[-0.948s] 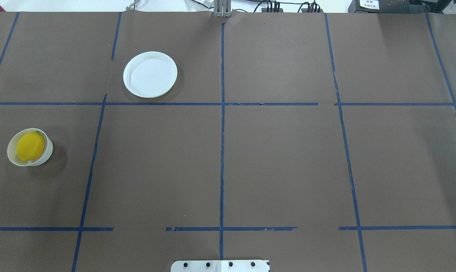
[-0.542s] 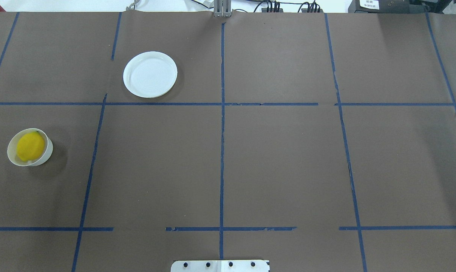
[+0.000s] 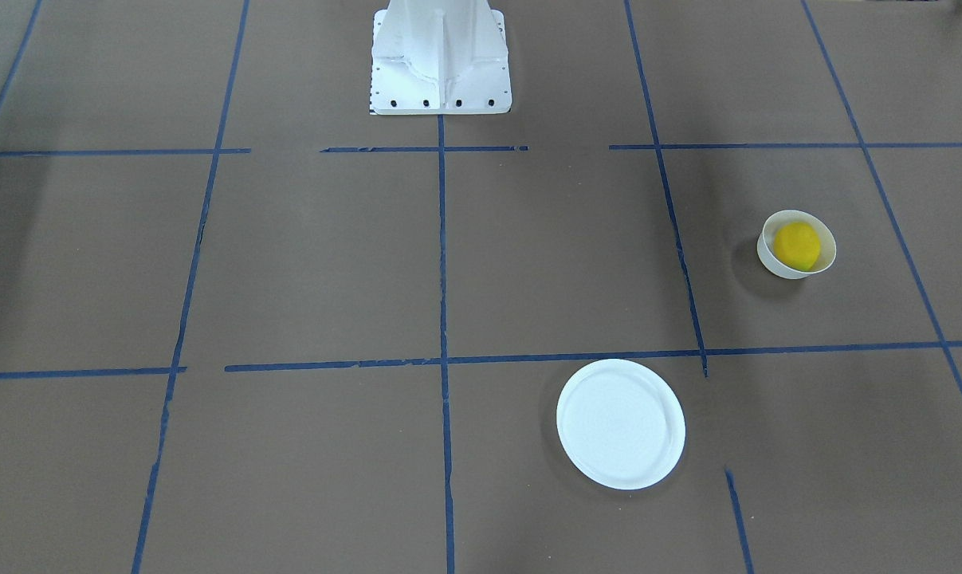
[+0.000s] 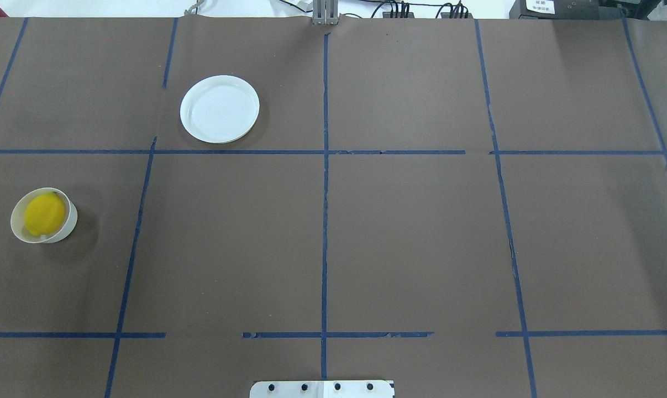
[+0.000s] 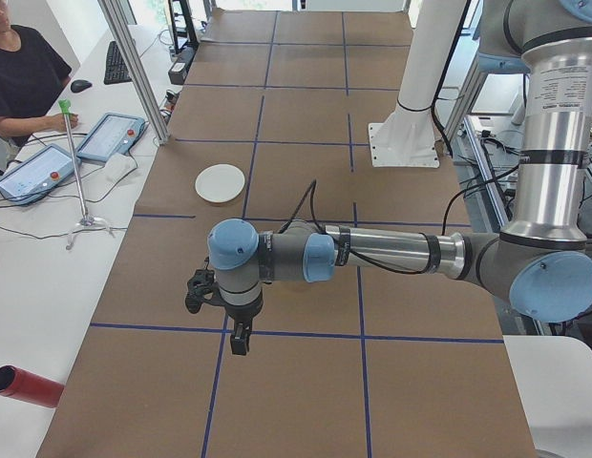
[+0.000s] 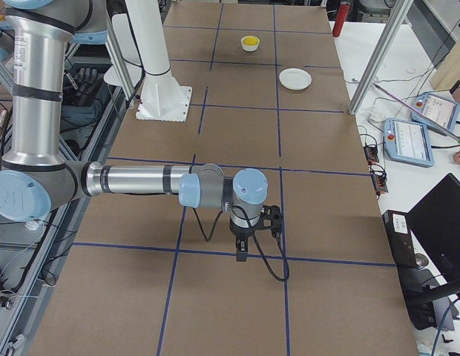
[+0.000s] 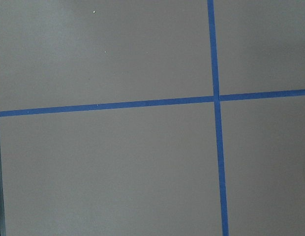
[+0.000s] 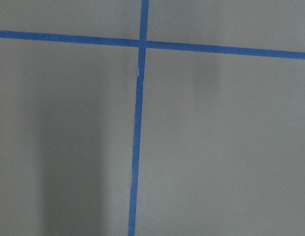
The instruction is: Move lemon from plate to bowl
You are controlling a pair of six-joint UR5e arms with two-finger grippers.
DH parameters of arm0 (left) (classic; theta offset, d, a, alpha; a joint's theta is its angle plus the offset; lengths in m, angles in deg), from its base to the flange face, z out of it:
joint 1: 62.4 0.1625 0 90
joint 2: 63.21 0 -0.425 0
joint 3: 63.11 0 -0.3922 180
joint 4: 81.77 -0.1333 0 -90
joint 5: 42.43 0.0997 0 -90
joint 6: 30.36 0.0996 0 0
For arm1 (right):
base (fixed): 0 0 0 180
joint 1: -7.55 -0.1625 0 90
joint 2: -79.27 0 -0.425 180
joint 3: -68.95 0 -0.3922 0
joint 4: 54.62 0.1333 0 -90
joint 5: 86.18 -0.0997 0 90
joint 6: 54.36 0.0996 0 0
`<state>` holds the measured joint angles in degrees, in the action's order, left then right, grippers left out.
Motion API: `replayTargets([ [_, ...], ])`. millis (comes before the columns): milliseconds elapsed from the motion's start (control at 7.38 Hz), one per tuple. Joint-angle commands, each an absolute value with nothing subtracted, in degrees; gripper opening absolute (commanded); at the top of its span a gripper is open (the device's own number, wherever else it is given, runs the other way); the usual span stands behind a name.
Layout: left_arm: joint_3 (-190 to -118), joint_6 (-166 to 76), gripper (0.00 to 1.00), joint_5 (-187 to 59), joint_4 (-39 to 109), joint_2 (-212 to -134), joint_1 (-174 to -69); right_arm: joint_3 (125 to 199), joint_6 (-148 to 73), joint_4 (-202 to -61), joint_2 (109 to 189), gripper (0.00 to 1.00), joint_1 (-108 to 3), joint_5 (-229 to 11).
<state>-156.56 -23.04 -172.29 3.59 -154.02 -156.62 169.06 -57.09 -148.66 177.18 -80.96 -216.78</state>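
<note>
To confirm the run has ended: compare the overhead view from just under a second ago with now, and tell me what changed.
Nothing visibly changed. The lemon still lies in the bowl, and the plate stays bare in the same spot.

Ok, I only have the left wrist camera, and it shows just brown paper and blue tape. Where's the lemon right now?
Observer: The lemon sits inside the bowl, not on the plate.
Operator: Anything on the plate?
Observer: No, the plate is bare and lies apart from the bowl.
Operator: And my left gripper?
Observer: In the exterior left view, the left gripper points down over bare paper near a tape crossing. I can't tell whether it's open.
</note>
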Motion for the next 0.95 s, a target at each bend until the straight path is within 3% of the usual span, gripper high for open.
replayTargets([
  [0,-156.71,-22.98,1.00,-172.33,3.48,-154.26,-156.53,169.06,-57.09,-148.66,177.19,1.00,-80.96,-216.78],
  [812,-155.31,-22.98,1.00,-172.33,3.31,-154.09,-155.58,169.06,-57.09,-148.66,177.19,1.00,-80.96,-216.78],
])
